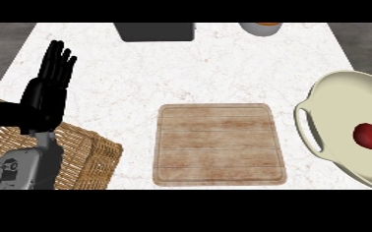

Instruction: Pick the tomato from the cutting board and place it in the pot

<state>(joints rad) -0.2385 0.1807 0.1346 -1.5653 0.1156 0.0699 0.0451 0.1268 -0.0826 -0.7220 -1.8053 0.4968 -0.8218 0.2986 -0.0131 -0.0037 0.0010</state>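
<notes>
The tomato (363,135) sat inside the cream pot (335,124) off to the right of the wooden cutting board (219,143), red against the pale inner wall, partly cut by the view's edge. The board itself lay flat on the white marbled counter (218,69), nothing on it. Left of the board, the left hand (48,94) rested with fingers straight and upright, released, holding nothing (its grey forearm rose over a wicker basket (83,157) at the lower left). The right hand was nowhere in view. Beyond the board, at the counter's far edge, stood a dark grey box (157,31) and, to its right, a pale round container (260,28) with something orange inside.
</notes>
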